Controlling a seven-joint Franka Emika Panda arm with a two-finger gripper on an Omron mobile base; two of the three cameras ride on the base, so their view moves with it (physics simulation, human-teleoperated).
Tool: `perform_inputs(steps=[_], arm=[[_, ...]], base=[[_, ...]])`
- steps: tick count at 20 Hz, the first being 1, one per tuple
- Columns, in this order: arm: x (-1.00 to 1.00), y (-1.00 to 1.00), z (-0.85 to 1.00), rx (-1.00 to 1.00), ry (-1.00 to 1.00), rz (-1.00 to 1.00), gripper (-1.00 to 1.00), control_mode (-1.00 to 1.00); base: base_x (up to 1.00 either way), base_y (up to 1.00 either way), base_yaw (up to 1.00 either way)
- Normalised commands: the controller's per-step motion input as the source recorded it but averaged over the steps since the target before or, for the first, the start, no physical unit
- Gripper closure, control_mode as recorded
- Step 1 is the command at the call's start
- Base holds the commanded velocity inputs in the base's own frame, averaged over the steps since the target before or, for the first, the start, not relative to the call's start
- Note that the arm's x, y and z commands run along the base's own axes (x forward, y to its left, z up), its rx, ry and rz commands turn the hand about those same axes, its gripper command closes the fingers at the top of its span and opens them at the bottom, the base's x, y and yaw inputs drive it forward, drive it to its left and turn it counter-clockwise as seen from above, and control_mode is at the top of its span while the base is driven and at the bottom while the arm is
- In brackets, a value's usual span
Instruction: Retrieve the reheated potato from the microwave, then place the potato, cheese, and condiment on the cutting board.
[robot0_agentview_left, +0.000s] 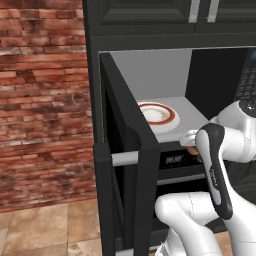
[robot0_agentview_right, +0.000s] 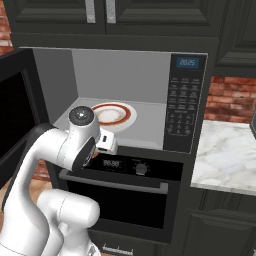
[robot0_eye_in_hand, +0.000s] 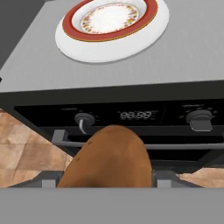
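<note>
potato clamped in the half-open gripper — just outside the microwave floor's front edge, above the oven.

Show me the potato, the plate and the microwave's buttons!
potato (robot0_eye_in_hand: 107, 159), hand view, middle of its brown skin, between the gripper's fingers.
plate (robot0_agentview_right: 114, 114), right base view, its pale centre.
microwave button panel (robot0_agentview_right: 181, 112), right base view, middle of the keypad.

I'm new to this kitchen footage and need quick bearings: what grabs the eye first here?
The microwave stands wide open, its door swung out to the left, with a red-rimmed white plate bare on its pale floor. In the hand view a brown potato sits between the gripper fingers, out in front of the oven below.
</note>
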Motion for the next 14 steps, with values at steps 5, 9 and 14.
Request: perform_inputs(steps=[5,9,14], arm=[[0.0,0.0,0.0,0.0,0.0,0.0,1.0,1.0],[0.0,0.0,0.0,0.0,0.0,0.0,1.0,1.0],[0.0,0.0,0.0,0.0,0.0,0.0,1.0,1.0]], base=[[-0.4,-0.09,0.0],[-0.57,-0.16,0.0],[-0.52,-0.17,0.0]])
